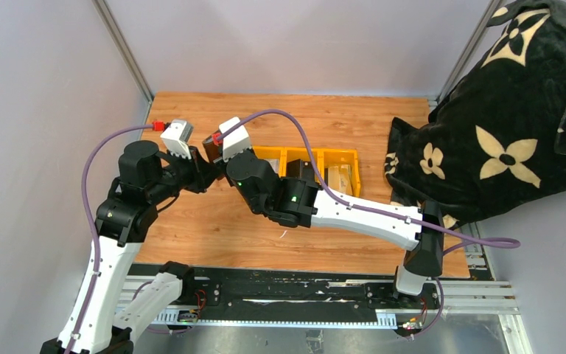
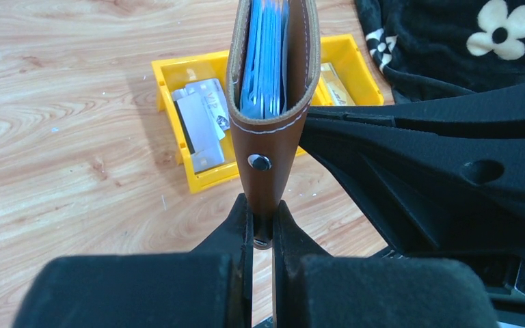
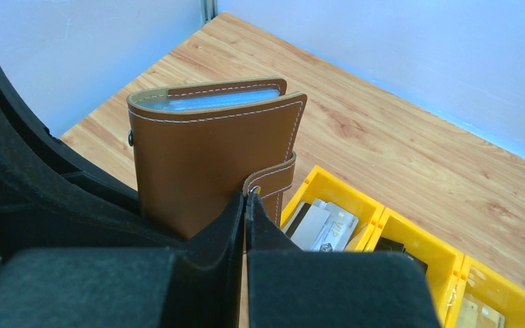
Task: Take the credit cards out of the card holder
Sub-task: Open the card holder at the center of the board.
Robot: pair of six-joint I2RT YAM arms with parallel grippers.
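Two grippers clamp one thing: left gripper is pinched tight on the edge of the card holder just below the snap stud, right gripper is closed on what looks like its closure strap, so the card holder hangs in the air over the table, near the yellow bin holding loose credit cards. Likely light, smooth leather, stiff in the covers and floppy at the strap; take the strap to open it, then pinch each thin card by its exposed edge.
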